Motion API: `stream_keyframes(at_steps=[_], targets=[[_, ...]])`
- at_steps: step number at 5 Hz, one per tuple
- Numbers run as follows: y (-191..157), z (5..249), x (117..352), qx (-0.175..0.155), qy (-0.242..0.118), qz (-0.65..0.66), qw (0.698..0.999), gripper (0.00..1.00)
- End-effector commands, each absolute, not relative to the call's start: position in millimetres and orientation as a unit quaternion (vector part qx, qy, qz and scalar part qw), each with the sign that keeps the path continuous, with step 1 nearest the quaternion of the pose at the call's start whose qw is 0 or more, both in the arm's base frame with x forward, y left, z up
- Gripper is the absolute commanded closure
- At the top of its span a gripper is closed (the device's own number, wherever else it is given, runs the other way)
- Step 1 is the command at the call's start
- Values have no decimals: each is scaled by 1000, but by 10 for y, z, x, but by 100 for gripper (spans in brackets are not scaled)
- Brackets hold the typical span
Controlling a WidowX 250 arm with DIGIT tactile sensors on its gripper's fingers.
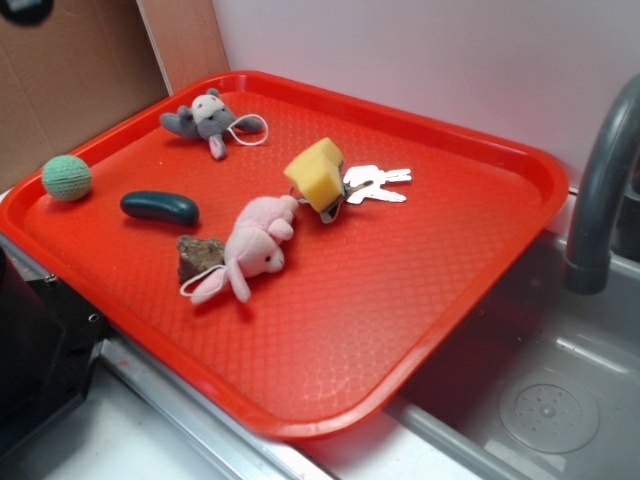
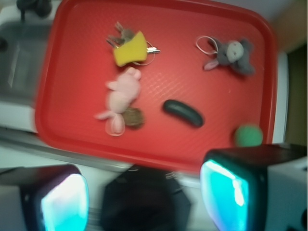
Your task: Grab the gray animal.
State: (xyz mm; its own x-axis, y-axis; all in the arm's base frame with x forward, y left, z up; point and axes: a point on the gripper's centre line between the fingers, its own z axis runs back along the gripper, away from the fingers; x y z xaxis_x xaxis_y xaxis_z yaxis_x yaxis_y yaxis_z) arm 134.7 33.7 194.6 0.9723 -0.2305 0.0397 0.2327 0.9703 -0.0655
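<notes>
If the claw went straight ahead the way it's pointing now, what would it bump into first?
Probably the near rim of the red tray, or the tray floor just past it. The open claw looks down from above that edge. The dark pickle-shaped toy lies a bit farther in, but depth is hard to judge.

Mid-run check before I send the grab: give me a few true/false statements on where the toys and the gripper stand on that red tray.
1. The gray animal lies near a corner of the red tray. True.
2. The gripper is shut on the gray animal. False: it hangs open, off the tray's edge.
3. The pink bunny touches the brown rock. True.
4. The green ball lies in the sink. False: it rests at the tray's rim.
</notes>
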Motion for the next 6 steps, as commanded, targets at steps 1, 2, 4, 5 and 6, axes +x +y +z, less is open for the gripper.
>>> stream_keyframes(at_steps=[1, 2, 4, 5, 6], targets=[[903, 1534, 1792, -11, -24, -326, 945, 0], [1005, 1371, 2133, 37, -37, -405, 913, 0], [1110, 920, 2610, 69, -32, -478, 875, 0], [1151, 579, 2792, 68, -28, -497, 865, 0], [1145, 261, 2823, 75, -24, -478, 875, 0]])
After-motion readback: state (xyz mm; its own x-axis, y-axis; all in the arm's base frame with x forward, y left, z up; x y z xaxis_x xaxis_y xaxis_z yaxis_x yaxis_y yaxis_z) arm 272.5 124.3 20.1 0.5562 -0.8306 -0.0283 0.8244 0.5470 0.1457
